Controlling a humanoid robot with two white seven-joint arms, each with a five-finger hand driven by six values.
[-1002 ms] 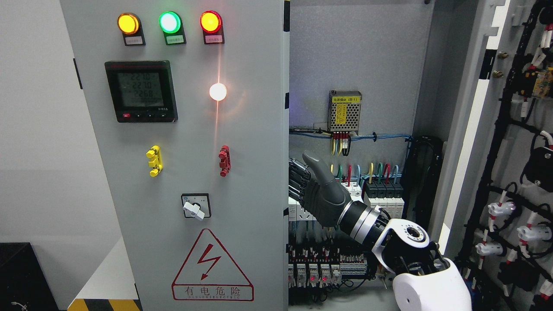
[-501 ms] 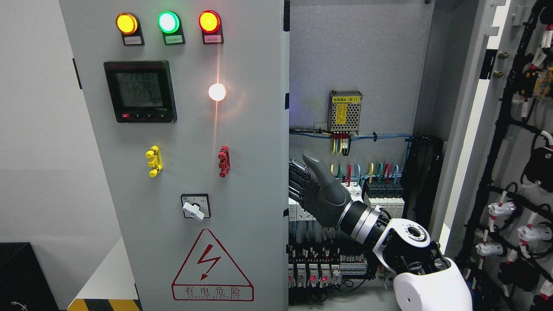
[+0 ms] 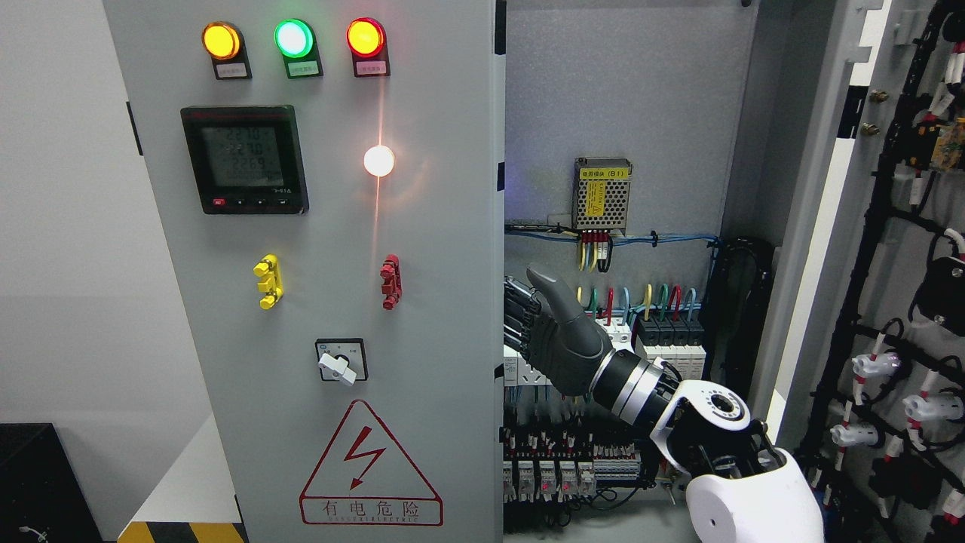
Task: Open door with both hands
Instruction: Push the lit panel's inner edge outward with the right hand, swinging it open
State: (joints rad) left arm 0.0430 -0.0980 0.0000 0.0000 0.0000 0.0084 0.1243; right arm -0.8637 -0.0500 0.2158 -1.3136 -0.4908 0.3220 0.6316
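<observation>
Grey electrical cabinet, left door nearly shut, right door swung wide: our right robot hand hooks curled fingers behind the left door's edge and, we judge, could slip into live wiring.

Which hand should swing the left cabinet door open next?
Right. The right hand already sits at the left door's free edge, fingers behind it. The left arm is out of view.
</observation>
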